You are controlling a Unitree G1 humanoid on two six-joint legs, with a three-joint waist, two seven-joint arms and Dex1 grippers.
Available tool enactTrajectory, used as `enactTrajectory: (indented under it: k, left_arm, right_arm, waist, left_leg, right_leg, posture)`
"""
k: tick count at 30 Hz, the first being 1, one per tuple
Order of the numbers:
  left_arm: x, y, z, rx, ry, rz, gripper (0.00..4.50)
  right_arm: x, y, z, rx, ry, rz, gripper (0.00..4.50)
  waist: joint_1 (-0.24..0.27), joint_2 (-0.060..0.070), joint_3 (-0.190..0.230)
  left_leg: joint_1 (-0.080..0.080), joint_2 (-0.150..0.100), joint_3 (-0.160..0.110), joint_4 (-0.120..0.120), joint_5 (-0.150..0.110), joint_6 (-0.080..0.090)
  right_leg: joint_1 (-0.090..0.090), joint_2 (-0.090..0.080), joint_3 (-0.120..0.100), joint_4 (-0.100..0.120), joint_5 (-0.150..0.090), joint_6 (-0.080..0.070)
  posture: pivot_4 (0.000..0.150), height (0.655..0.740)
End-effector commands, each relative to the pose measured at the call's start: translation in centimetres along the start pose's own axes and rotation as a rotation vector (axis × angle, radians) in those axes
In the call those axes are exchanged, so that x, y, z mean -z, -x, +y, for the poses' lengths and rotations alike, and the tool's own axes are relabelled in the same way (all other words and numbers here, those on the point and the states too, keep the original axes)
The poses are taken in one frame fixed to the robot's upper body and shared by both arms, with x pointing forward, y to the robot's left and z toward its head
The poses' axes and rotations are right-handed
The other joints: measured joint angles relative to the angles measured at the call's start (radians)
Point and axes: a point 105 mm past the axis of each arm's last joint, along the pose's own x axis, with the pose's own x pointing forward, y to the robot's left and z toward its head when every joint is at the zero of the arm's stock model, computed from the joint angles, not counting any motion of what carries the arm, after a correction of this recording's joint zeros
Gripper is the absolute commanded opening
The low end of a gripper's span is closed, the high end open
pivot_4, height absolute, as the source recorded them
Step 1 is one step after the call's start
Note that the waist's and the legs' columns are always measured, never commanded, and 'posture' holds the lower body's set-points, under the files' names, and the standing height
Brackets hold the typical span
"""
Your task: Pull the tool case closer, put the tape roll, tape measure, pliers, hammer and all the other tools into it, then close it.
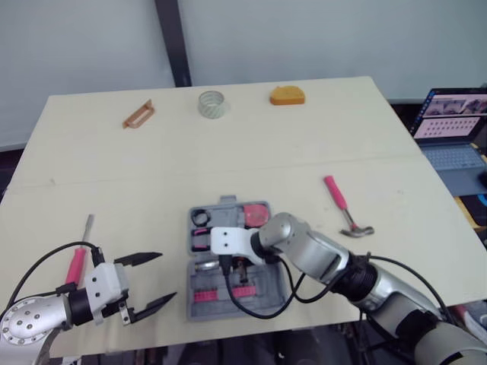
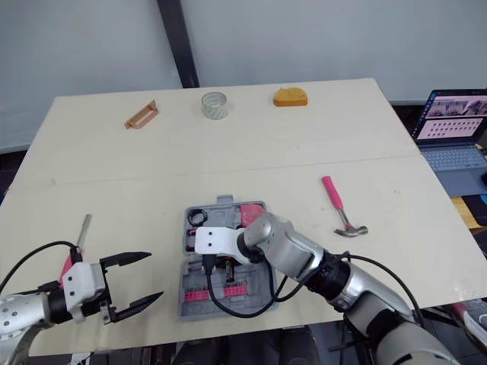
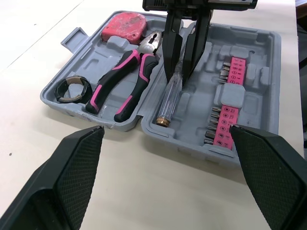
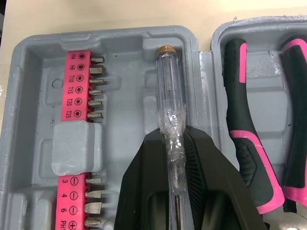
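Viewing from the head camera, I find the tool case (image 3: 261, 91) lying open on the counter (image 1: 251, 152), close to the near edge, with its hinge running left to right.

1. Clear-handled screwdriver (image 4: 169, 86): the long axis runs parallel to the hinge, just beside it, in the near half of the case. The brass cap end points toward the robot's left. I cannot tell whether the shaft rests on the tray floor.
2. Right tool (image 4: 170, 132): the two fingers are narrow and clamped on the screwdriver's clear barrel. The right arm reaches in from the right, with the forearm passing above the right edge of the case.
3. Left tool (image 2: 156, 274): the fingers are spread wide and hold nothing. It hovers over the near left part of the counter, pointing toward the case and well apart from it.
4. Case contents: the pliers (image 3: 122, 86), a red tape measure (image 3: 123, 26) and a black tape roll (image 3: 72, 88) sit in the far half. Pink bit strips (image 4: 76, 86) sit in the near half.
5. Surroundings: the hammer (image 1: 344, 205) lies right of the case, handle toward the far side. A pink-handled screwdriver (image 1: 76, 262) lies beside the left arm. A clear roll (image 1: 212, 103), an orange block (image 1: 287, 95) and an orange-brown handle piece (image 1: 138, 114) sit along the far edge. A laptop (image 1: 453, 129) stands off the right side.
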Motion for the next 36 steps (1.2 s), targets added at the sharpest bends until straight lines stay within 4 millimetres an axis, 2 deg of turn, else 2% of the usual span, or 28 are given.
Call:
enactTrajectory:
  k: [1, 8, 9, 19, 25, 28, 35, 36]
  left_arm:
    - [-0.3, 0.1, 0.0, 0.001, -0.018, 0.005, 4.5]
    - [-0.2, 0.1, 0.0, 0.001, -0.011, 0.009, 4.5]
    - [-0.2, 0.1, 0.1, 0.0, -0.01, 0.009, 4.5]
    - [-0.3, -0.1, 0.2, -0.002, -0.007, 0.001, 4.5]
    - [-0.3, -0.2, 0.5, -0.004, -0.011, 0.001, 4.5]
    - [-0.3, -0.4, 0.5, -0.006, -0.013, -0.002, 4.5]
    - [-0.4, -0.6, 0.9, -0.009, -0.019, -0.005, 4.5]
    - [-0.4, -0.6, 1.0, -0.009, -0.019, -0.005, 4.5]
  right_arm:
    - [-1.0, 0.3, -0.1, 0.003, 0.03, -0.031, 0.51]
    - [-1.4, 0.9, -0.4, 0.013, 0.021, -0.051, 4.08]
    - [-1.5, 1.0, -0.4, 0.013, 0.02, -0.055, 4.47]
    - [-1.8, 2.2, 0.1, -0.014, 0.019, -0.086, 4.47]
    - [-2.4, 2.4, -1.1, 0.05, -0.015, -0.165, 4.47]
    - [-1.9, 2.4, -1.7, 0.096, -0.038, -0.182, 3.61]
    - [-1.0, 2.1, -1.7, 0.12, -0.051, -0.211, 0.09]
    - [-0.9, 2.0, -1.6, 0.119, -0.053, -0.213, 0.03]
  waist:
    - [0.0, 0.0, 0.0]
    - [0.0, 0.0, 0.0]
    - [0.0, 0.0, 0.0]
    - [0.0, 0.0, 0.0]
    - [0.0, 0.0, 0.0]
    - [0.001, 0.0, 0.0]
    - [0.0, 0.0, 0.0]
    - [0.0, 0.0, 0.0]
  left_leg:
    - [0.0, 0.0, 0.0, 0.0, 0.0, 0.0]
    - [0.0, 0.0, 0.0, 0.0, 0.0, 0.0]
    - [0.0, 0.0, 0.0, 0.0, 0.0, 0.0]
    - [0.0, 0.0, 0.0, 0.0, 0.0, 0.0]
    - [0.0, 0.0, 0.0, 0.0, 0.0, 0.0]
    - [0.0, 0.0, 0.0, 0.0, 0.0, 0.0]
    - [0.0, 0.0, 0.0, 0.0, 0.0, 0.0]
    - [0.0, 0.0, 0.0, 0.0, 0.0, 0.0]
  right_leg:
    - [0.0, 0.0, 0.0, 0.0, 0.0, 0.0]
    - [0.0, 0.0, 0.0, 0.0, 0.0, 0.0]
    - [0.0, 0.0, 0.0, 0.0, 0.0, 0.0]
    - [0.0, 0.0, 0.0, 0.0, 0.0, 0.0]
    - [0.0, 0.0, 0.0, 0.0, 0.0, 0.0]
    - [0.0, 0.0, 0.0, 0.0, 0.0, 0.0]
    - [0.0, 0.0, 0.0, 0.0, 0.0, 0.0]
    - [0.0, 0.0, 0.0, 0.0, 0.0, 0.0]
  posture:
    - [0.15, 0.74]
    - [0.15, 0.74]
    - [0.15, 0.74]
    - [0.15, 0.74]
    - [0.15, 0.74]
    - [0.15, 0.74]
    - [0.15, 0.74]
    - [0.15, 0.74]
